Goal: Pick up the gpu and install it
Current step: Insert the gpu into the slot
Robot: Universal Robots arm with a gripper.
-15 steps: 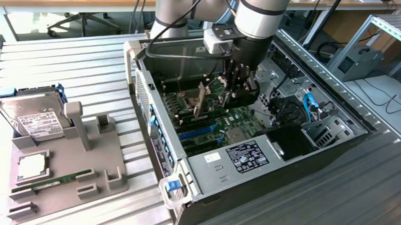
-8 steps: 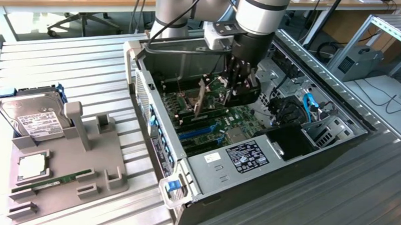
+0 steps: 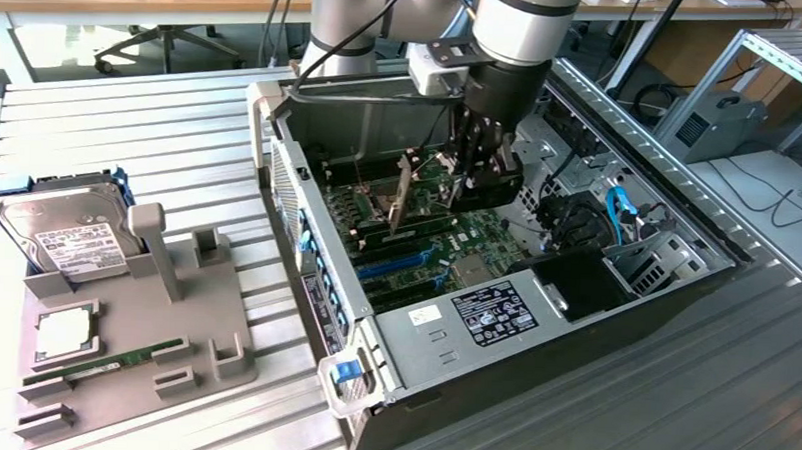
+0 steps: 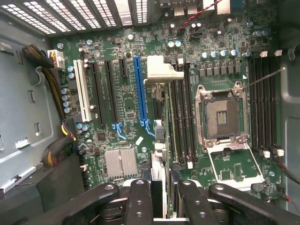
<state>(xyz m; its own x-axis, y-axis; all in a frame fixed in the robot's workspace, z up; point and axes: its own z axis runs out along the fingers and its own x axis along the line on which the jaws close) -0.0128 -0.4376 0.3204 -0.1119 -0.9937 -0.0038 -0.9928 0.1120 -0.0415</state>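
- Plainly, the black jaws are pinching the gpu, a long flat dark card with a silver metal bracket at one end. It is held on edge, I'd judge so its lower edge can meet a slot.
- It hangs inside the open grey computer case, over the green motherboard and just beside the long blue slot.
- The case lies on its side on the slatted metal bench, so the board faces up.
- The card's lower edge is hidden, so I cannot tell whether it touches any slot.
- The silver hard drive with a white label stands well apart.

Hard drive on grey holder beside open computer case.
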